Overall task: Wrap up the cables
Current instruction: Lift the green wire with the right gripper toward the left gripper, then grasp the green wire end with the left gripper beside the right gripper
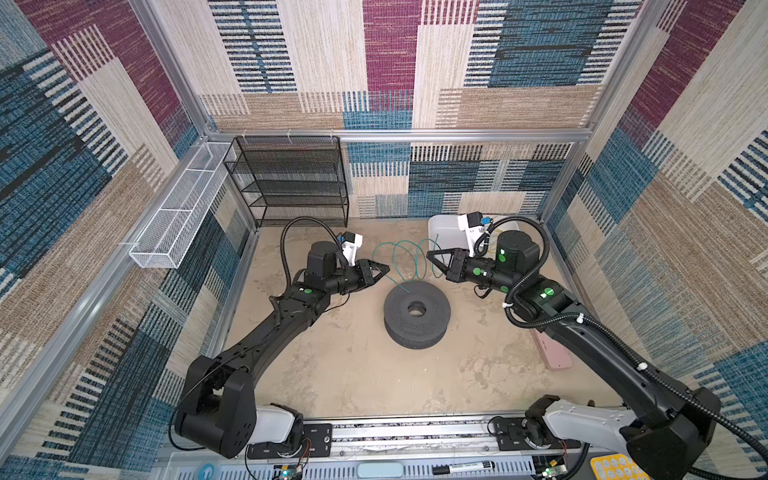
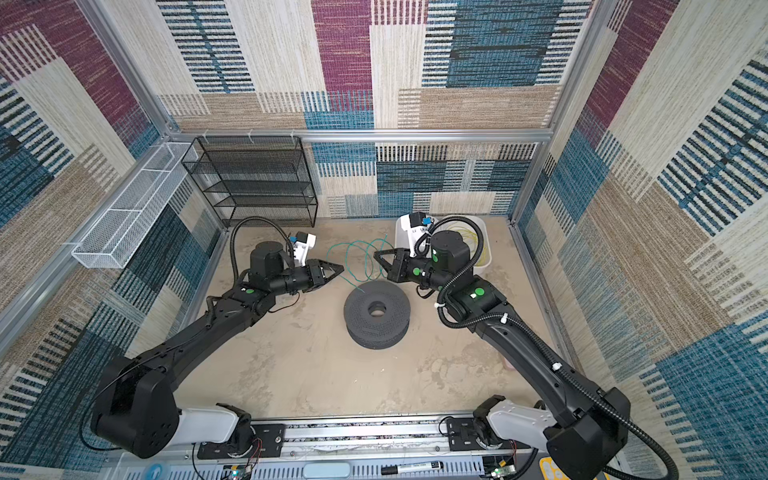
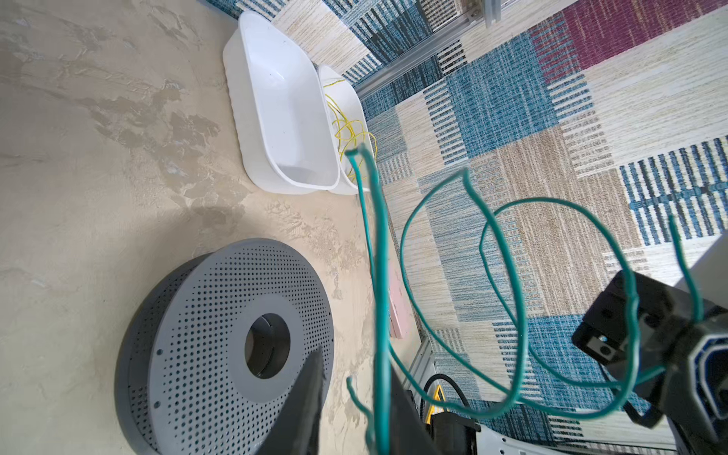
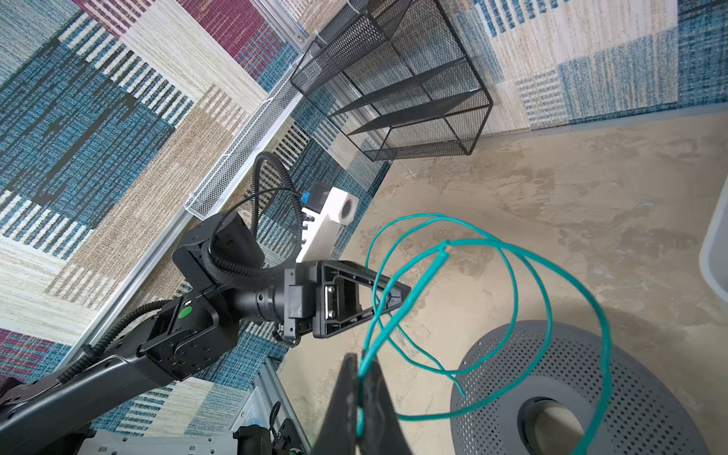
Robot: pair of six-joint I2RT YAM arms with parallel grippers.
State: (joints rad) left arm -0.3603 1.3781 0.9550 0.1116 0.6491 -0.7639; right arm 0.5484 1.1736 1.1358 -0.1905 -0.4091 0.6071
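Far behind the left pincer (image 1: 385,269), off to its outer side, a long white wire-mesh basket (image 1: 174,216) hangs on the wall rail. Beside it a black mesh shelf rack (image 1: 291,178) with flat tiers stands at the back of the bench (image 1: 353,374), a beige surface with a mottled, plaster-like grain.

The left pincer's tapered black jaws stand slightly apart, and a strand of the teal cable (image 3: 379,275) runs through the gap; whether they touch it cannot be told. The cable is thin, smooth and springy. It hangs in the air in several loose round loops between the two pincers, with one free end over the spool (image 1: 432,328). The spool is a grey plastic reel with flat perforated flanges and a round centre hole, lying on the bench below and between both tips.

The right pincer (image 1: 429,254) is pressed together on the teal cable. Behind it sit two white, glossy, round-cornered tubs (image 3: 283,98). The thin yellow cable (image 3: 347,129) lies tangled in the one farther from the left pincer.

The left arm (image 1: 266,332) and right arm (image 1: 602,345) reach forward with bent elbows. Their wrists are turned inward so the tips face each other, with the loops between them.
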